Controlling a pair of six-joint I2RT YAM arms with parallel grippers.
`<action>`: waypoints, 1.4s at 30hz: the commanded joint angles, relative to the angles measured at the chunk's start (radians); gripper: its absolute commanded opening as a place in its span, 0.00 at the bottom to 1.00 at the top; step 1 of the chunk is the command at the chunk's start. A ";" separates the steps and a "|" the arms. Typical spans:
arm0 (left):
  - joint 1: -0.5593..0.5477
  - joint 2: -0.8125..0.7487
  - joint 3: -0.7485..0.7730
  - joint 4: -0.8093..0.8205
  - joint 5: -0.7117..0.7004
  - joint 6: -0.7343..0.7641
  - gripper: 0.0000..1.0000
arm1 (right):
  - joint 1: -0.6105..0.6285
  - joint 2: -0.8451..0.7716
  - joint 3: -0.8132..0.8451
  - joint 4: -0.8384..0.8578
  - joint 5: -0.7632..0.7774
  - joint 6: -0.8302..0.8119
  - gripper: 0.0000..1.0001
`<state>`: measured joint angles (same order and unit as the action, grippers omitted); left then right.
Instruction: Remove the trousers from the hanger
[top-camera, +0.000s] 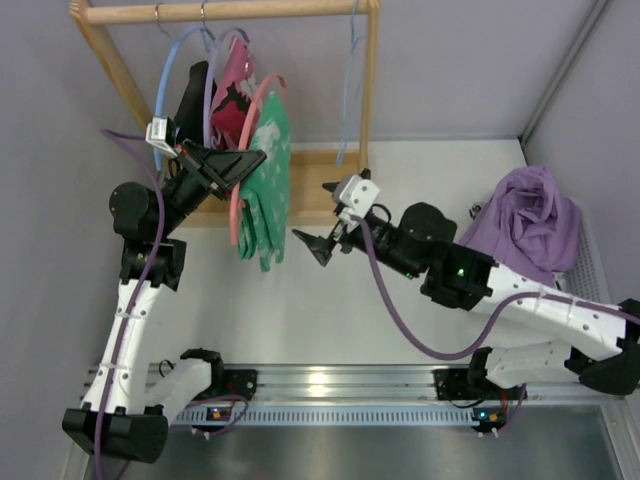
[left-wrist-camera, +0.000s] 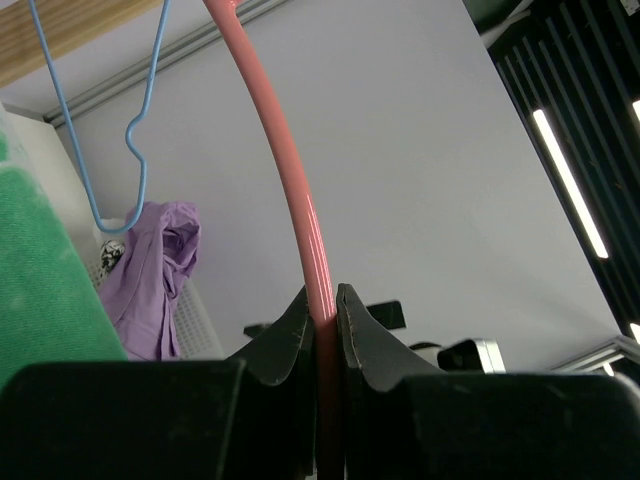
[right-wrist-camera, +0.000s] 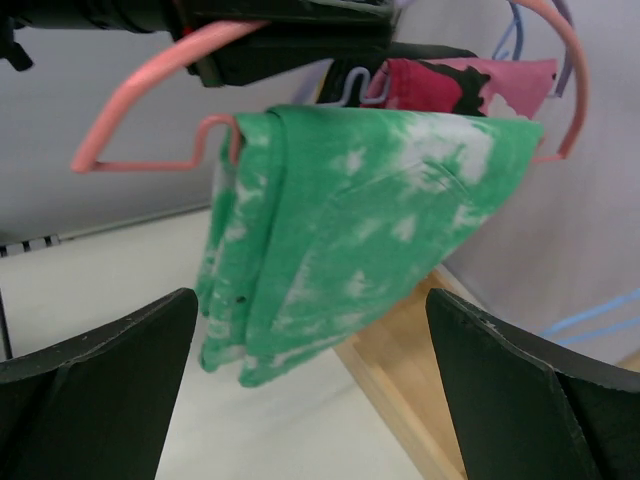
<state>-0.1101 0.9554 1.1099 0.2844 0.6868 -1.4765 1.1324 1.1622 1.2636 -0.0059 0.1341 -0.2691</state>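
The green trousers (top-camera: 266, 190) with whitish blotches hang folded over the bar of the salmon-pink hanger (top-camera: 251, 108), held out in front of the wooden rack. My left gripper (top-camera: 248, 160) is shut on the hanger's upper rod; in the left wrist view the pink rod (left-wrist-camera: 292, 175) runs between the closed fingers (left-wrist-camera: 322, 312), with green fabric (left-wrist-camera: 40, 280) at the left edge. My right gripper (top-camera: 318, 246) is open and empty, just right of the trousers' lower end. In the right wrist view the trousers (right-wrist-camera: 350, 230) hang from the hanger (right-wrist-camera: 150, 70) ahead of the wide-open jaws (right-wrist-camera: 310, 300).
A wooden clothes rack (top-camera: 230, 10) stands at the back with light blue hangers (top-camera: 172, 70) and a pink-and-black garment (top-camera: 230, 75). Its wooden base (top-camera: 318, 180) lies behind the trousers. A purple cloth (top-camera: 525, 220) lies at the right.
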 joint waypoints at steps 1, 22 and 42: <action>0.004 -0.056 0.044 0.185 -0.050 0.005 0.00 | 0.121 0.071 0.045 0.205 0.229 -0.030 0.99; -0.005 -0.060 0.085 0.095 -0.090 -0.030 0.00 | 0.130 0.407 0.250 0.241 0.493 0.117 0.92; -0.005 -0.041 0.134 0.095 -0.096 -0.057 0.00 | 0.047 0.468 0.252 0.276 0.478 0.045 0.68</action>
<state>-0.1120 0.9463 1.1500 0.1932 0.6117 -1.5043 1.2053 1.6325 1.5223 0.2340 0.5835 -0.1997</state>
